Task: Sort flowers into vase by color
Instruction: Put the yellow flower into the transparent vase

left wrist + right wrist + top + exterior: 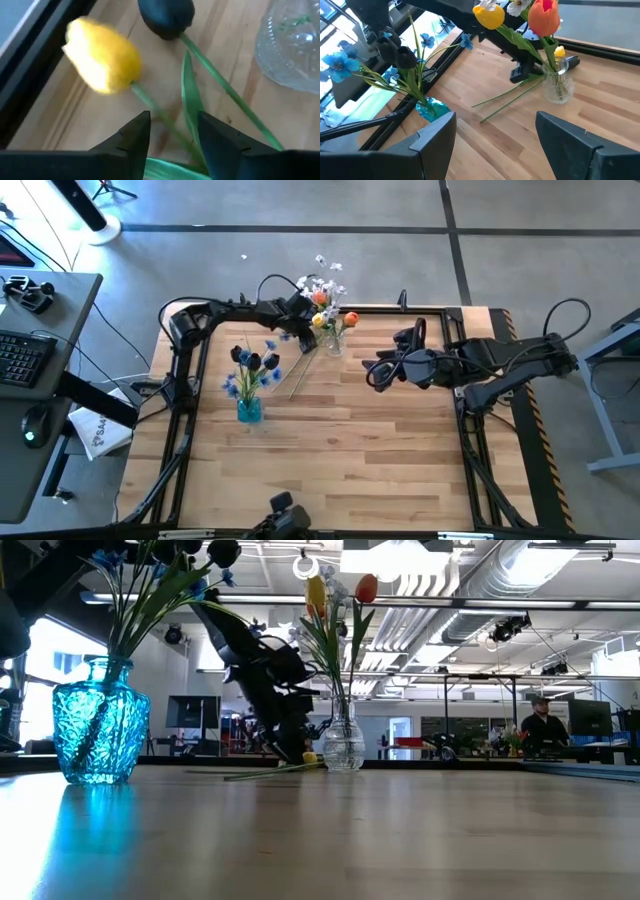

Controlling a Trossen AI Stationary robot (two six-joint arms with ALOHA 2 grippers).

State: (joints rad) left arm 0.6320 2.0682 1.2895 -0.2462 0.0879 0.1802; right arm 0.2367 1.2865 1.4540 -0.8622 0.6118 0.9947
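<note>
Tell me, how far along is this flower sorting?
Mostly done, it looks. The blue vase holds blue and dark flowers; the clear vase holds yellow, orange and white ones. Two flowers lie on the table beside the clear vase: a yellow tulip and a dark tulip. The left gripper straddles the yellow one's stem, open. The right gripper waits, open.

Grey concrete floor [400, 205] fills the high view's top. A desk [40, 340] with keyboard [22, 358] sits at left. Low view: ceiling ducts [520, 570] upper right, a person [541, 720] at far right.
</note>
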